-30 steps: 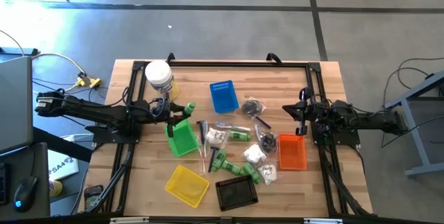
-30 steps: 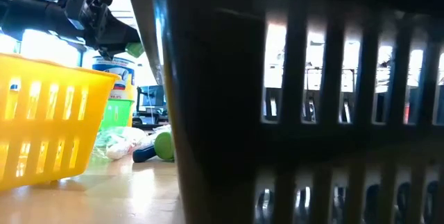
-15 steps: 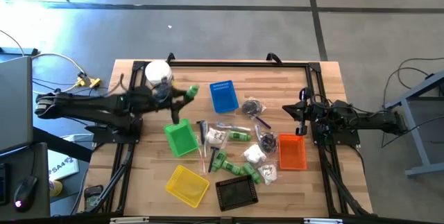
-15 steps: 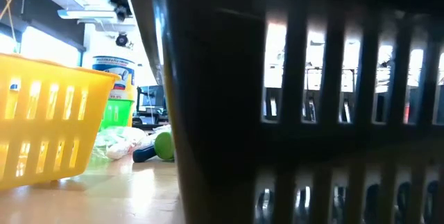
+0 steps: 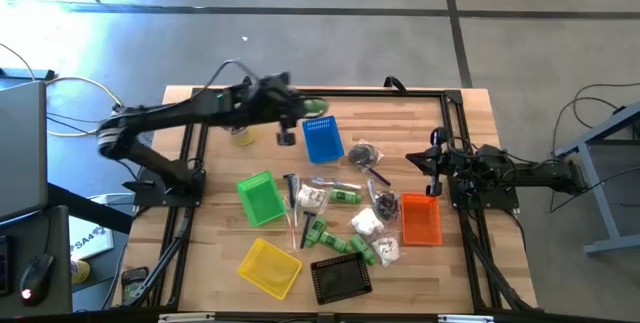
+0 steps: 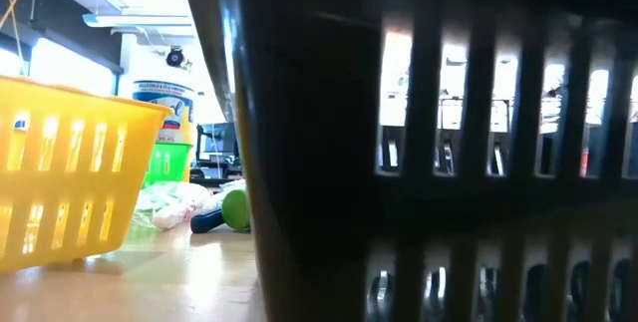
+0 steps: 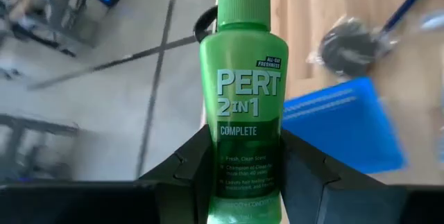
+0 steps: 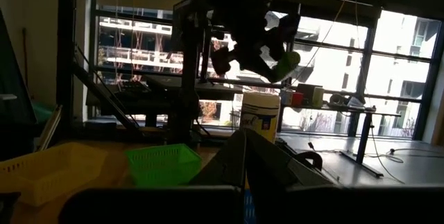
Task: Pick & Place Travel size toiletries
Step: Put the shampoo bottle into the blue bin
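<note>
Left hand (image 5: 300,111) raised, clamped; right hand (image 5: 432,168) shut.

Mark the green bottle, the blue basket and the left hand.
green bottle (image 7: 241,106), left wrist view, on its printed label.
blue basket (image 5: 322,139), high view, on its mesh floor.
left hand (image 5: 300,113), high view, between its fingertips.

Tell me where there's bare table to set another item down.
Bare wood lies between the yellow basket and the table's left edge, and along the far edge right of the blue basket. The middle is crowded: bottles, packets and sticks lie packed between the green basket and orange basket.
</note>
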Controlling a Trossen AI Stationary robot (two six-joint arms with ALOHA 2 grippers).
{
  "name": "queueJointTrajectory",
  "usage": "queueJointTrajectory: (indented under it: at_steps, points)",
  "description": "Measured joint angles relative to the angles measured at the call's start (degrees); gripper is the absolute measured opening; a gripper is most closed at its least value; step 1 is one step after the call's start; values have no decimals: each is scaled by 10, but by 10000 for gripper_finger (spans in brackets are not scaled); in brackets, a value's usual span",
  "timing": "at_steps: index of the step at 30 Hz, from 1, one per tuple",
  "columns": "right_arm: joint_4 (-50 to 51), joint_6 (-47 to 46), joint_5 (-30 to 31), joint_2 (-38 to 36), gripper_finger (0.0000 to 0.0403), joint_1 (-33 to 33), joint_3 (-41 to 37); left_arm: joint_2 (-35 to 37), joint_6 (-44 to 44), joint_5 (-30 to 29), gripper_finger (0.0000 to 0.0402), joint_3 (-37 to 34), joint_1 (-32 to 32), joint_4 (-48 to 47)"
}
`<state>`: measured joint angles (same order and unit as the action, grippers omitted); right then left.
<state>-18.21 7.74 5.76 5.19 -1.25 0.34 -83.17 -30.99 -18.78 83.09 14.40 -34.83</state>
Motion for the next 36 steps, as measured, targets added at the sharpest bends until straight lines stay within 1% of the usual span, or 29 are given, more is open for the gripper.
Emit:
queueJointTrajectory:
  at_steps: [4, 7, 9, 11, 18, 25, 27, 30, 36]
  points:
    - [0, -3, 0, 0, 3, 0, 0, -76, -144, 2, 120, 49, 0, 0]
    - [5, -3, 0, 0, 3, 0, 0, -112, -259, 3, 120, 61, -1, 6]
    - [9, -3, 1, 0, 3, 0, 0, -128, -305, 7, 120, 63, 5, 11]
    - [15, -4, 1, 0, 3, 0, 0, -140, -319, 31, 120, 63, 8, 1]
    - [16, -7, 1, 0, 3, 0, 0, -179, -324, 138, 120, 63, 34, -37]
    - [16, -7, 3, 0, 3, 0, 0, -235, -350, 144, 120, 63, 60, -43]
    - [16, -7, 3, 0, 3, 0, 0, -248, -352, 149, 120, 62, 67, -64]
    - [16, -7, 2, 0, 3, 0, 0, -261, -365, 159, 120, 62, 74, -62]
    - [16, -5, 3, 0, 3, 0, 0, -277, -408, 172, 120, 62, 63, -49]
